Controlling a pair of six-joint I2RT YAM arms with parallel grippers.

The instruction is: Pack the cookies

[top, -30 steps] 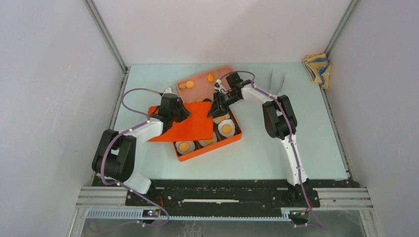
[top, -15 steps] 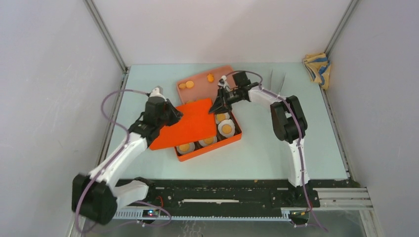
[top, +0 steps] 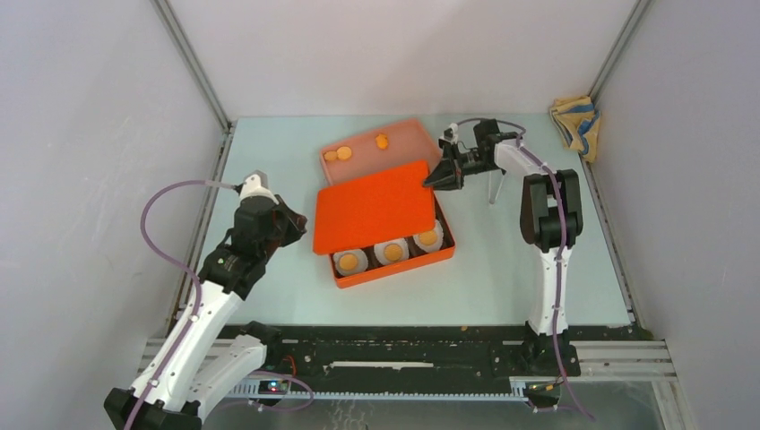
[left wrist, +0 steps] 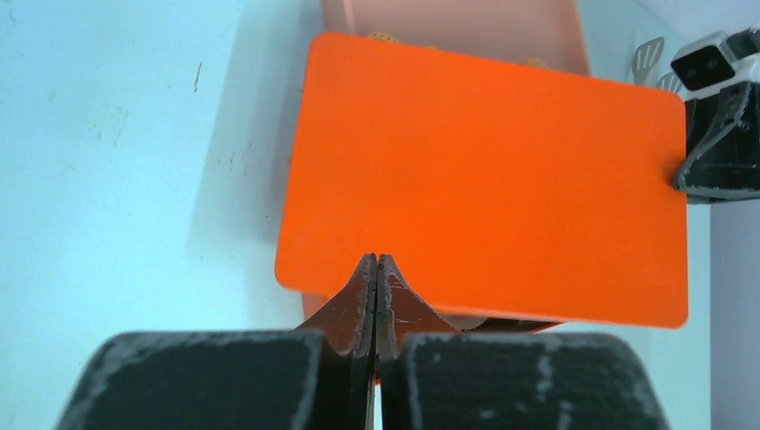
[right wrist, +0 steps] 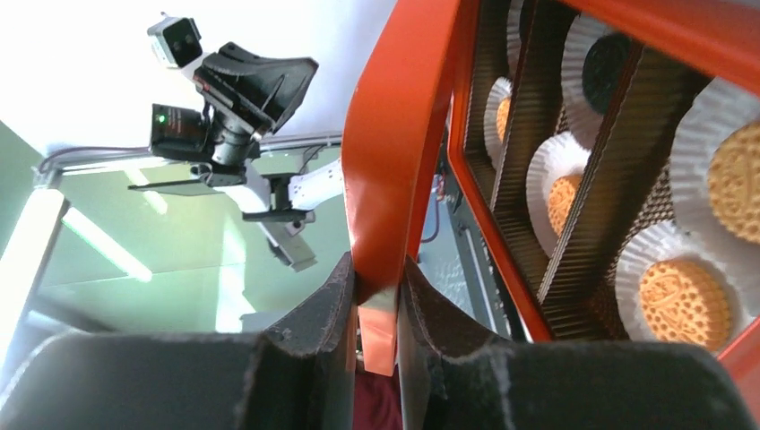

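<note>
An orange box (top: 394, 269) holds cookies in white paper cups; three orange cookies (top: 392, 252) show along its open front row. An orange lid (top: 376, 204) covers the rest of the box, and it also shows in the left wrist view (left wrist: 484, 179). My right gripper (top: 436, 178) is shut on the lid's far right corner, and its jaws pinch the lid's rim (right wrist: 394, 134). Orange cookies (right wrist: 681, 300) and a black one (right wrist: 605, 58) show under the lid. My left gripper (top: 289, 220) is shut and empty (left wrist: 376, 264), left of the lid and apart from it.
A pink tray (top: 408, 134) behind the box holds loose orange cookies (top: 343, 153). Metal tongs (top: 492, 190) lie right of the box beside the right arm. A yellow and blue cloth (top: 574, 121) sits at the far right corner. Grey walls close in both sides.
My left gripper has let go of the lid and drawn back to the left. My right gripper has carried the lid rightward and flat over the box, which has shifted slightly right.
</note>
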